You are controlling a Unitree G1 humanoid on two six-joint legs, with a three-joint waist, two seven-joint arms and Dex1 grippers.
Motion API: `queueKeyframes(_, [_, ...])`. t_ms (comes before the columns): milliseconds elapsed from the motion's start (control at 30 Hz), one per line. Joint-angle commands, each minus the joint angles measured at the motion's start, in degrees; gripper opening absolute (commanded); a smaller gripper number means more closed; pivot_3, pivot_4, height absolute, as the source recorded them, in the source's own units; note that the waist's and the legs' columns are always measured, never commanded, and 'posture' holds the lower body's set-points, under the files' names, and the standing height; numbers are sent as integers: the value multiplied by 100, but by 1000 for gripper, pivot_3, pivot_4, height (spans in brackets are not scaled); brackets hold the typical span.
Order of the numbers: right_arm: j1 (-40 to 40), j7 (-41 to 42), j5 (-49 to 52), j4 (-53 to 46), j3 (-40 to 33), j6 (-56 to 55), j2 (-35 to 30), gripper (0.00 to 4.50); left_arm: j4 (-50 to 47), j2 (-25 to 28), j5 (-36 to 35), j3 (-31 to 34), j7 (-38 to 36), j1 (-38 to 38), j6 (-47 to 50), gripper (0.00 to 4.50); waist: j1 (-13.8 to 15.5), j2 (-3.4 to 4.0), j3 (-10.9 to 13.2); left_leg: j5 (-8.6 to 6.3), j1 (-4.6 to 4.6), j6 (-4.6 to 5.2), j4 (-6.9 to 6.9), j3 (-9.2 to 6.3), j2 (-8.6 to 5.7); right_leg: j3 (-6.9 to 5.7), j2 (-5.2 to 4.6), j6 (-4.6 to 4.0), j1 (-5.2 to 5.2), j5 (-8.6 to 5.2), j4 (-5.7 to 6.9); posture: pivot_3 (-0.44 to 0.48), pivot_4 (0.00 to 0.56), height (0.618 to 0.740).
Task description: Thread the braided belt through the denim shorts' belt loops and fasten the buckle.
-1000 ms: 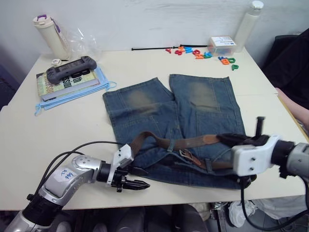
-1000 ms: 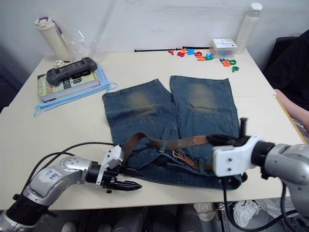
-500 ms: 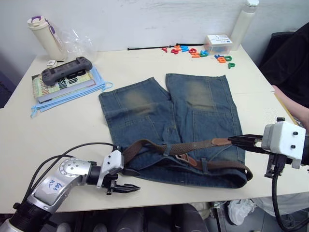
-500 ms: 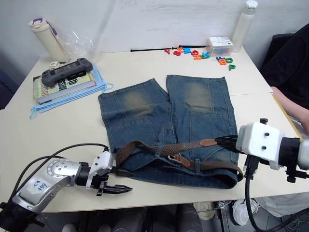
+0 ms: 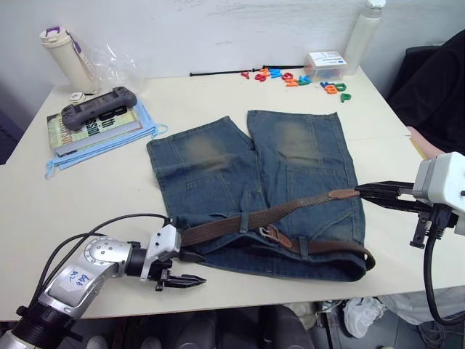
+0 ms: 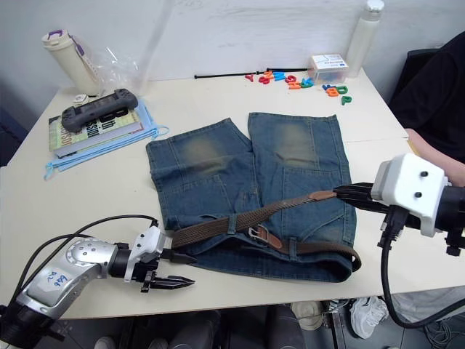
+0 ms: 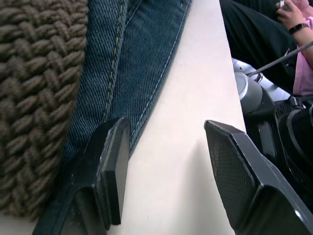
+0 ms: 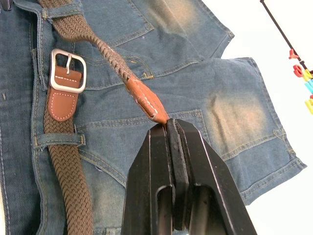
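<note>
The denim shorts [image 5: 290,167] lie flat mid-table with the waistband toward me. The braided belt [image 5: 240,224] runs across the waistband under a belt loop [image 5: 245,220], with its silver buckle [image 8: 67,71] lying on the denim. From there the strap rises rightward, taut, to its tan leather tip [image 8: 146,100]. My right gripper [image 5: 360,191] is shut on that tip, just off the shorts' right side. My left gripper [image 7: 166,161] is open at the waistband's left corner. One finger [image 7: 115,166] touches the denim beside the braid; the other is over bare table.
Books with a game controller [image 5: 98,109] and a thermos [image 5: 62,51] sit at the far left. Coloured letters [image 5: 290,76], a small box [image 5: 325,64] and a white bottle [image 5: 361,33] line the far edge. A person's arm [image 5: 429,142] rests at the right. The table's front edge is close to my left gripper.
My right gripper has drawn the belt's tan tip rightward past the shorts' side, pulling the strap straight. The left gripper has stayed open at the waistband corner.
</note>
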Motion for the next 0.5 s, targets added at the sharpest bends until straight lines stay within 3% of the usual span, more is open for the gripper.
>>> queueKeyframes(33, [30,131,176,-67,-433,90,-109,24,929,291,719,-13,121,287,219,2802,-2,0,0,0,2,0,-1,0,2,-2,1,-1,0,0,4,0,150,659])
queueKeyframes(333, [-401,-698,910,-763,459,415,149,24,454,-63,200,422,21,6,31,2802,-11,9,41,15,5,-26,0,4,19,-16,1,-16,-2,3,21,0,150,659])
queueKeyframes(467, [-551,-1057,933,-909,932,426,245,0,18,-143,-187,746,-17,-54,313,4297,28,-38,71,36,-9,-55,4,11,35,-36,-2,-18,-25,15,18,0,150,659])
queueKeyframes(500, [-590,-1140,914,-927,1029,426,267,0,-183,-105,-396,867,-42,-71,516,4412,50,-47,77,36,-17,-55,6,11,34,-36,-3,-11,-30,20,17,0,150,659])
